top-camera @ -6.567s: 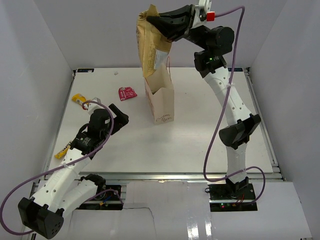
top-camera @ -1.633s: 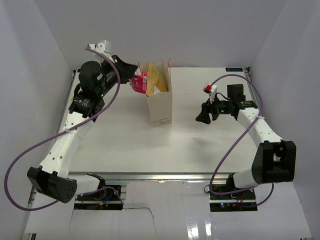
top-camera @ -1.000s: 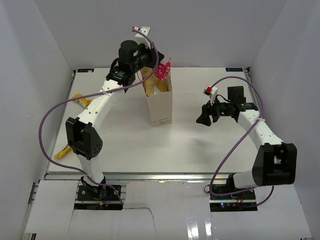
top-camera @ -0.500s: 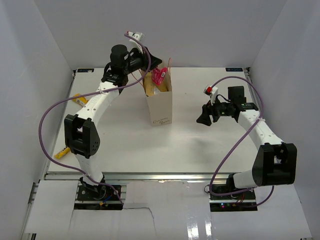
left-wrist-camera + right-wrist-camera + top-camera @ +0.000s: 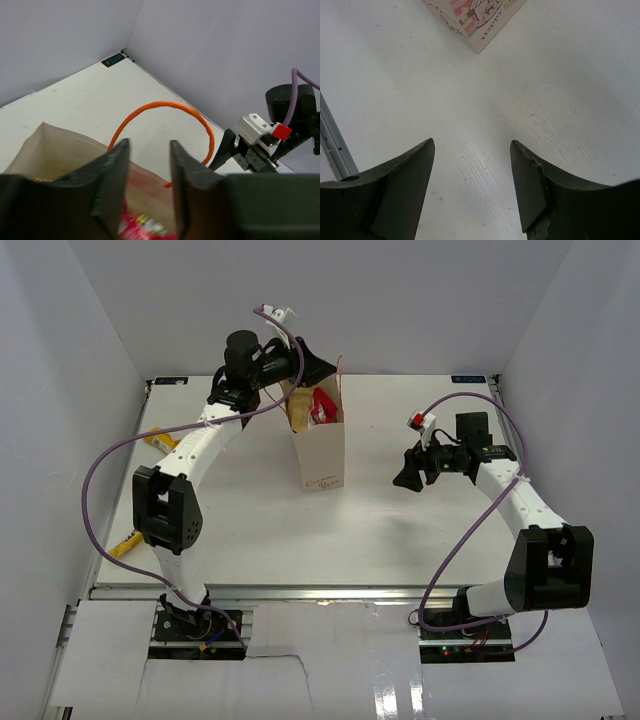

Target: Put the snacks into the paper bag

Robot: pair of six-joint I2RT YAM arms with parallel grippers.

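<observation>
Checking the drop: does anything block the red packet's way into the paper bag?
Nothing visible does. The red packet is already in the paper bag's open mouth, beside the brown-gold pouch, under the left gripper.

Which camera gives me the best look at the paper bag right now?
The top external view: the whole paper bag stands upright mid-table, mouth open, writing low on its front. The left wrist view catches only its upper edge and an orange handle; the right wrist view shows just a printed bottom corner.
</observation>
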